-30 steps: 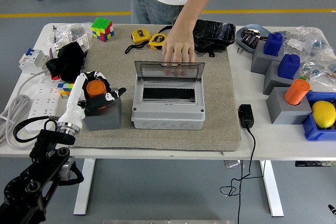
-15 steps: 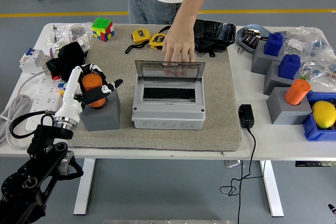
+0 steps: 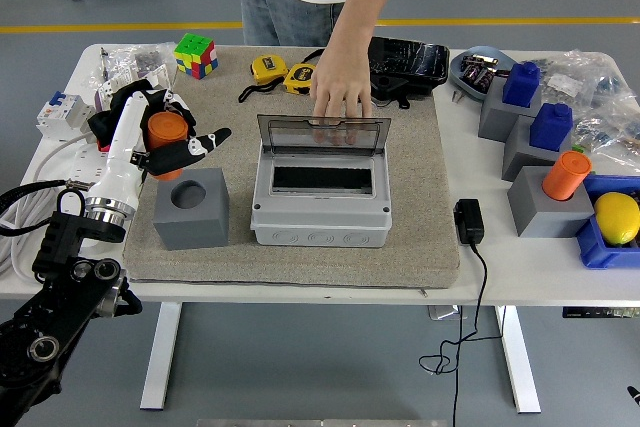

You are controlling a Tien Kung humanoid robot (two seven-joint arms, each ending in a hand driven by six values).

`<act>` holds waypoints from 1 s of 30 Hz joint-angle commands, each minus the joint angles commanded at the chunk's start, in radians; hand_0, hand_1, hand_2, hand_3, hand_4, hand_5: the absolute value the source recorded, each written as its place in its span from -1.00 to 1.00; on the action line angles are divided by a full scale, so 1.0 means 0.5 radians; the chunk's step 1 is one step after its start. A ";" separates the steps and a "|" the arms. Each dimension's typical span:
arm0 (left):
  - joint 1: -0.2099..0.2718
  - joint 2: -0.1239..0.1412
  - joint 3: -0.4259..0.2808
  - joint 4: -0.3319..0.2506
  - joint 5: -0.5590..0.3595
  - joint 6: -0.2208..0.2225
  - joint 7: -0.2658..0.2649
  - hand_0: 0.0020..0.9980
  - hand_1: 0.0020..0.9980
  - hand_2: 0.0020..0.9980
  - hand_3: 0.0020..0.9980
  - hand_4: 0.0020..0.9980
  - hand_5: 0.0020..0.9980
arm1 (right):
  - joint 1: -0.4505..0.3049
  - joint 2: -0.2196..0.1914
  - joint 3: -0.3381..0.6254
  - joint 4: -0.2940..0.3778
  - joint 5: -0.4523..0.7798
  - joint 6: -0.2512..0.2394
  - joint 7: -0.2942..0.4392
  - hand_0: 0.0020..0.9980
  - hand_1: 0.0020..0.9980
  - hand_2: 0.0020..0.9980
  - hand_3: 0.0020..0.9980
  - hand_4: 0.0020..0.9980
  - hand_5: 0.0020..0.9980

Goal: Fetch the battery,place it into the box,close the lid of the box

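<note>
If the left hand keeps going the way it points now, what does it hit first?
Probably the open gray box to the right of the left hand, which grips the orange cylindrical battery; heights are unclear, so it might pass above.

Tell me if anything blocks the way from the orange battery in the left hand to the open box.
Nothing visible does. The left hand holds the orange battery above the mat, lifted out of the gray block. The box lies to its right with the lid up, held by a person's hand behind it.

Holder block (image 3: 191, 209) left of box (image 3: 320, 209); battery (image 3: 166, 131) seemingly behind block.
</note>
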State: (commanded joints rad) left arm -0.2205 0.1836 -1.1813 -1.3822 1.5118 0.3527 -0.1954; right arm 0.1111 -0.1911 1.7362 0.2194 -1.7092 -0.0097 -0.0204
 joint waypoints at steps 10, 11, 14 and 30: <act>0.029 0.172 0.203 -0.614 0.830 -0.042 0.461 -0.86 -0.90 -0.84 -0.86 0.79 -0.77 | 0.005 -0.006 0.002 0.001 0.001 -0.001 -0.002 0.59 0.48 0.48 0.59 1.00 1.00; 0.025 0.191 0.243 -0.670 0.921 -0.069 0.502 -0.86 -0.90 -0.84 -0.86 0.79 -0.77 | 0.005 -0.006 0.002 0.001 0.002 -0.001 -0.002 0.59 0.48 0.48 0.59 1.00 1.00; 0.003 0.251 0.409 -0.794 1.181 -0.156 0.632 -0.86 -0.90 -0.84 -0.86 0.79 -0.77 | 0.006 -0.006 0.002 0.001 0.004 -0.001 -0.003 0.59 0.48 0.48 0.59 1.00 1.00; -0.253 0.127 0.961 -0.582 1.514 -0.161 0.711 -0.86 -0.90 -0.84 -0.86 0.76 -0.78 | 0.022 -0.017 0.011 -0.005 -0.006 -0.004 -0.004 0.60 0.48 0.48 0.59 1.00 1.00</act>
State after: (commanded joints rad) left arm -0.3468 0.2472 -0.7007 -1.6734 2.2689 0.2724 0.1599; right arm 0.1220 -0.1993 1.7416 0.2171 -1.7121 -0.0119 -0.0224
